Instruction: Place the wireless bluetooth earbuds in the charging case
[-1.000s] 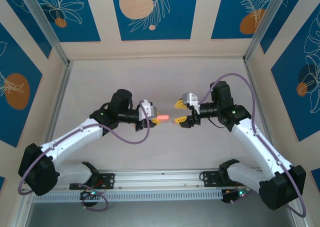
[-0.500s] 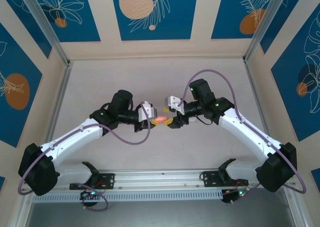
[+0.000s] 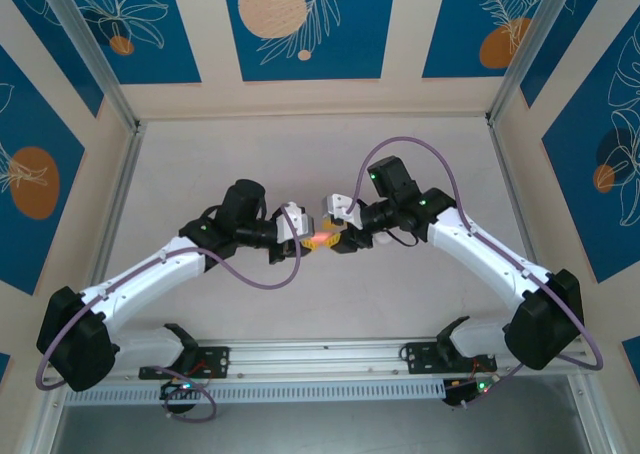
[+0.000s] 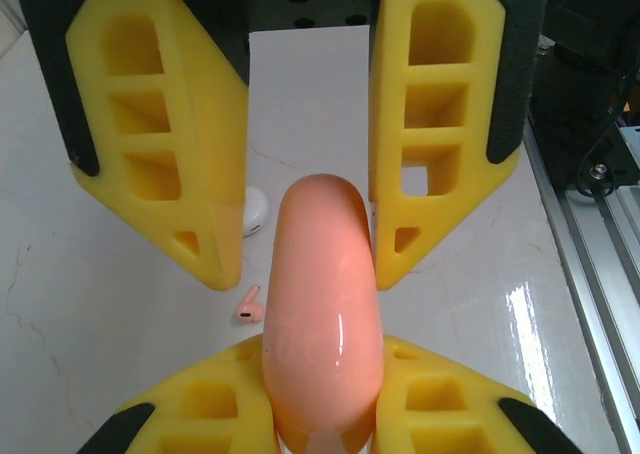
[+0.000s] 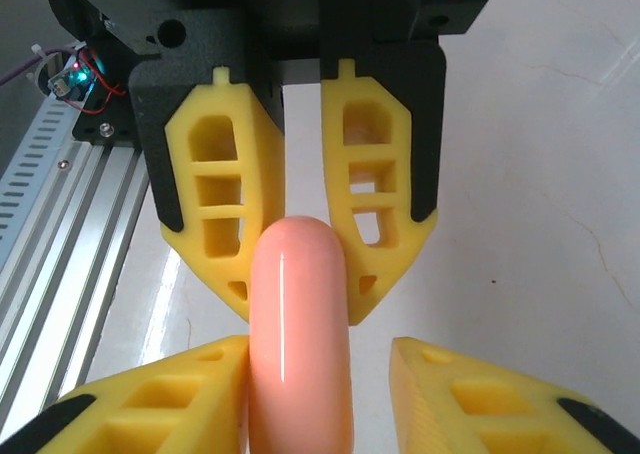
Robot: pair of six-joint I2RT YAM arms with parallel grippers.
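Two robot arms meet nose to nose above the middle of a pale table [image 3: 200, 164], the left arm [image 3: 160, 269] stretched in from the lower left and the right arm [image 3: 480, 254] bent in from the lower right, both wrists held roughly level. The left gripper [image 3: 310, 240] is clamped on one pink case [image 3: 321, 238], which it holds in the air, pointing at the other arm. The right gripper [image 3: 341, 238] straddles the case's free end with its jaws part open: in the right wrist view one finger [image 5: 170, 394] touches the case's side while the other stands off with a clear gap. One small pink earbud [image 4: 247, 305] lies on the table below the case. Near it sits one white rounded object [image 4: 256, 212], half hidden behind a yellow finger of the right gripper, its shape hard to make out. From above, the case is little more than a pink patch between the fingers, and in both wrist views its near end is cut off by the bottom of the frame.
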